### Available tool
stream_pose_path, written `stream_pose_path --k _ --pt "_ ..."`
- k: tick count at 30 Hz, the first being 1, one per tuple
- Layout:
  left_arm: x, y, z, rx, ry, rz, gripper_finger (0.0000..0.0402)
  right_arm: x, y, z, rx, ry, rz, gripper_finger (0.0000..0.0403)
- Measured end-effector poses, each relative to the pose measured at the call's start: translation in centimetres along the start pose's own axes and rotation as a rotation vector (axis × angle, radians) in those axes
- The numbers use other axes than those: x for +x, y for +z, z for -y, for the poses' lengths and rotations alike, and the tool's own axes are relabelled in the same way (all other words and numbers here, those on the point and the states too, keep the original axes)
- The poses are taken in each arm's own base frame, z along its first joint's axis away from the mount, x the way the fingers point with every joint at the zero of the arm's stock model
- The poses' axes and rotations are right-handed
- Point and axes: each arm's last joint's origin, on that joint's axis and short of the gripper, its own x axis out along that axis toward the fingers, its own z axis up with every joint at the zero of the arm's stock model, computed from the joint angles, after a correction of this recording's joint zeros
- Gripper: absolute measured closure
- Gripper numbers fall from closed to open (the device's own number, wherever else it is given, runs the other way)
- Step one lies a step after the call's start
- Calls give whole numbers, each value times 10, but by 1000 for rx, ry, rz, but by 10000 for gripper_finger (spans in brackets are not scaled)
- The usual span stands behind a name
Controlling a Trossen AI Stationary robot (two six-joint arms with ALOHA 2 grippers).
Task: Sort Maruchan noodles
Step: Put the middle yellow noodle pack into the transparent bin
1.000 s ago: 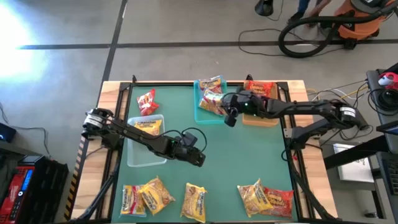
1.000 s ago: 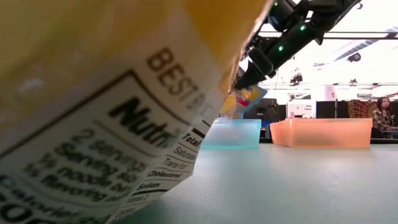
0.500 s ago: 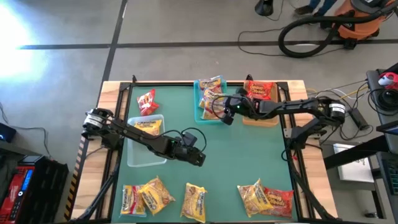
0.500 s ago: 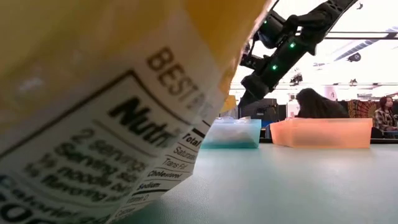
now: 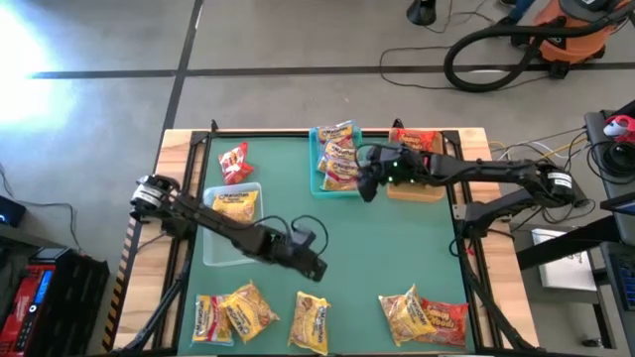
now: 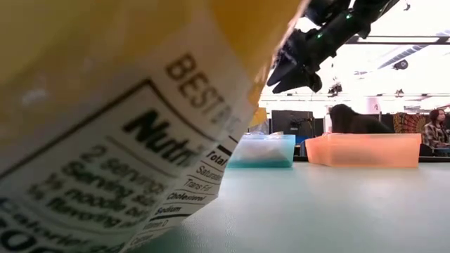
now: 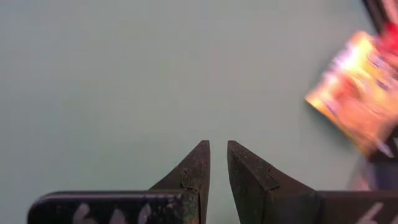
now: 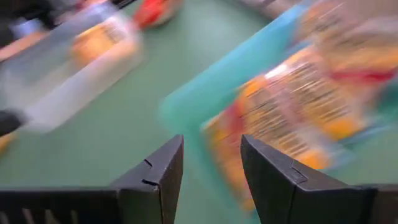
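Right gripper (image 5: 364,184) | jaws parted, empty, upper centre beside teal tray (image 5: 319,184), packet deposited | left gripper (image 5: 316,266) jaws closed, lower centre, moving

view: my left wrist cam, looking down on the green table top (image 7: 112,74)
left gripper (image 7: 217,163): both dark fingers (image 7: 194,171) in shot, tips nearly touching, only a thin slit between them, nothing held
under the fingers: bare green surface, the tips don't touch it
noodle packet (image 7: 357,93): one yellow-orange packet with red print, blurred, lying flat, partly cut by the frame edge, well apart from my fingertips
beside the packet: something dark and a pale clear patch (image 7: 373,177), too blurred to name
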Motion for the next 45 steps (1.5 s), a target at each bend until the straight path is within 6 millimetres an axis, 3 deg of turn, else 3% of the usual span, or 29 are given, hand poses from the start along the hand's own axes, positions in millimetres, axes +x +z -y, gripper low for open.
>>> stream_pose_path --k 9,15,29,35,45 --pt "-20 -62 23 -165 -110 -131 363 -4 -29 -59 -15 255 -138 278" --pt "-34 -96 28 -196 -123 -231 363 -14 -50 -95 2 309 -172 278" --pt "-40 -120 27 -84 -119 -272 363 -48 -105 -160 226 289 -178 255" --pt "-28 -135 23 -58 -85 -295 363 -46 -133 -191 304 356 -167 237" --pt "-13 -146 48 -6 -133 -303 363 -27 -154 -223 287 341 -215 232"
